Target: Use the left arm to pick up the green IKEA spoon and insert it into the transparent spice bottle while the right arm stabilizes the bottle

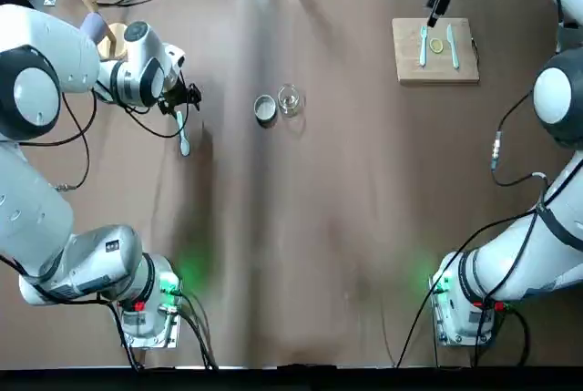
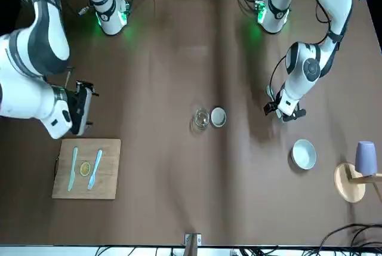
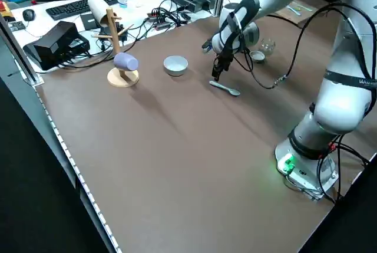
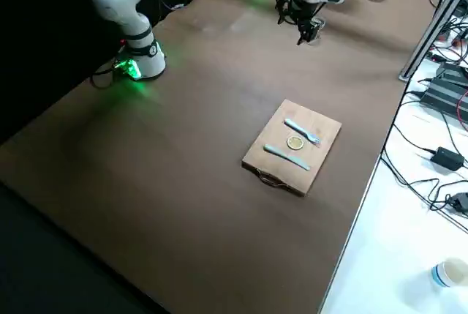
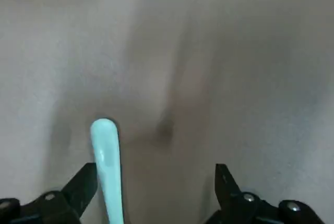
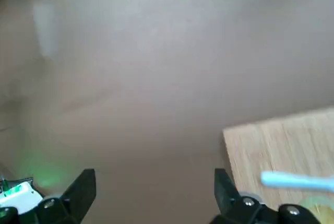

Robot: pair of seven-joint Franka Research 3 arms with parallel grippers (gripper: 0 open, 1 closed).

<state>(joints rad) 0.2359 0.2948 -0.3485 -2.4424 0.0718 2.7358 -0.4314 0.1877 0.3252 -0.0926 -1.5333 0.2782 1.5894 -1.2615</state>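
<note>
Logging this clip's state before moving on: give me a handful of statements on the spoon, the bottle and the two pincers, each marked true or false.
1. The green spoon lies flat on the table. True.
2. The left pincer is open, with the spoon's handle next to one finger. True.
3. The spoon already stands in the transparent spice bottle. False: the bottle holds nothing and the spoon is well away from it.
4. The right pincer grips the bottle. False: it is open over the near edge of the wooden board, far from the bottle.
5. A grey round cup sits right beside the bottle. True.
</note>
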